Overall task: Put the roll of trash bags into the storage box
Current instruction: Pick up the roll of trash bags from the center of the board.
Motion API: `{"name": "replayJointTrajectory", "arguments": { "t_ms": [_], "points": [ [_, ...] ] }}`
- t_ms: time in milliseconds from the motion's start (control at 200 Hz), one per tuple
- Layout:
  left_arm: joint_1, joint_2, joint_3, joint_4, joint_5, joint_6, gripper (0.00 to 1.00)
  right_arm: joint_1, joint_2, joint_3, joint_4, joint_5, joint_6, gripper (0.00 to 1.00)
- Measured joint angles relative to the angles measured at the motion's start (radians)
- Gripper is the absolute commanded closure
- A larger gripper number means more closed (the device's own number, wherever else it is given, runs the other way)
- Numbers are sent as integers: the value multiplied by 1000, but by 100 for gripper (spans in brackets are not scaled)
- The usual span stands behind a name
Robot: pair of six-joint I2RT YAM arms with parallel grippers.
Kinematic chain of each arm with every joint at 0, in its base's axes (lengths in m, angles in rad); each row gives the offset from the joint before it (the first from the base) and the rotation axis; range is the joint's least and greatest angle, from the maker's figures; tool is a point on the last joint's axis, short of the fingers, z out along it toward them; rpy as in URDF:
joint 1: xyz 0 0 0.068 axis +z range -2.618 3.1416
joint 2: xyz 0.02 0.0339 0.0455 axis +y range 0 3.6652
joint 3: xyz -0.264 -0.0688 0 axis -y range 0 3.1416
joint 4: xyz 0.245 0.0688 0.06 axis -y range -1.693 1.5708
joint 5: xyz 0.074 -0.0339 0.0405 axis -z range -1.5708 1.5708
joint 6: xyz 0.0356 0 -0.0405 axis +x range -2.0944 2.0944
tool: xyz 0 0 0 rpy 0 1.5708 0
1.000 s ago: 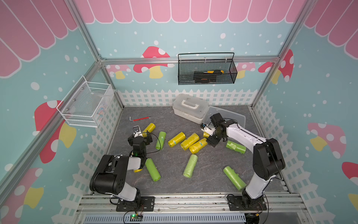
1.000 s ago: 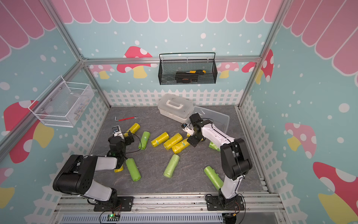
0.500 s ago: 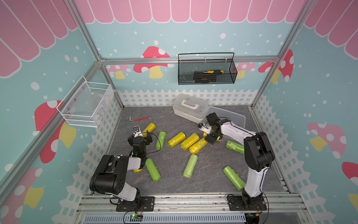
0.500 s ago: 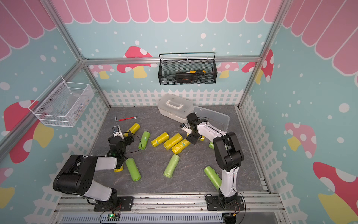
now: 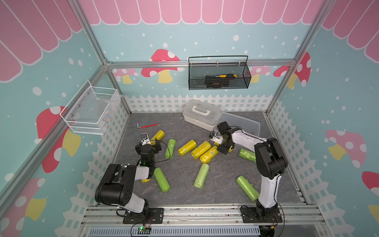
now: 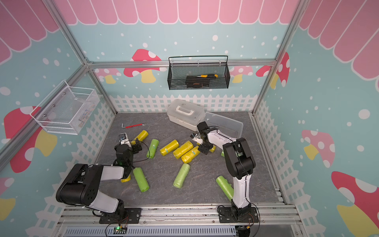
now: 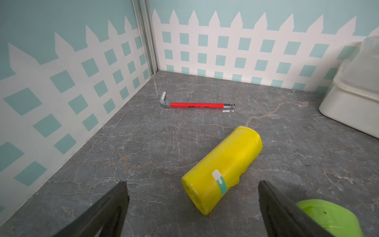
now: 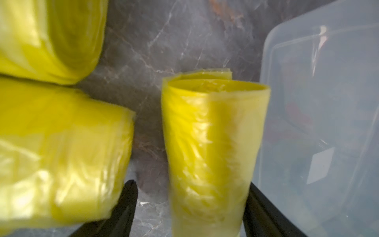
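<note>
Both top views: bright, even overhead light. Shadows on the tabletop (image 5: 174,131) are short and soft. Frame posts (image 5: 90,37) bow slightly toward the edges.

Left wrist view: sharp, with a faint sheen on the stone surface.

Right wrist view: blurred throughout. The yellow roll (image 8: 213,143) is smeared, and white glare patches mark the storage box (image 8: 320,102) at the right of the frame.

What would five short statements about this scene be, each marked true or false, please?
1. The left pincer is open and holds nothing. True.
2. A yellow roll sits between the right pincer's fingers. True.
3. The storage box holds several rolls. False: no roll shows inside it.
4. The red hex key lies in the black wire basket. False: it lies on the floor, near a back corner.
5. The white case sits beside the storage box. True.
</note>
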Motion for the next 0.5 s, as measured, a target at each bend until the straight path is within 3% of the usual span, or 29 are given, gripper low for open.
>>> {"name": "replayJointTrajectory", "arguments": {
  "t_ms": [500],
  "points": [
    [0, 0, 0, 0, 0, 0, 1, 1, -23, -23, -23, -31, 26, 26]
  ]
}}
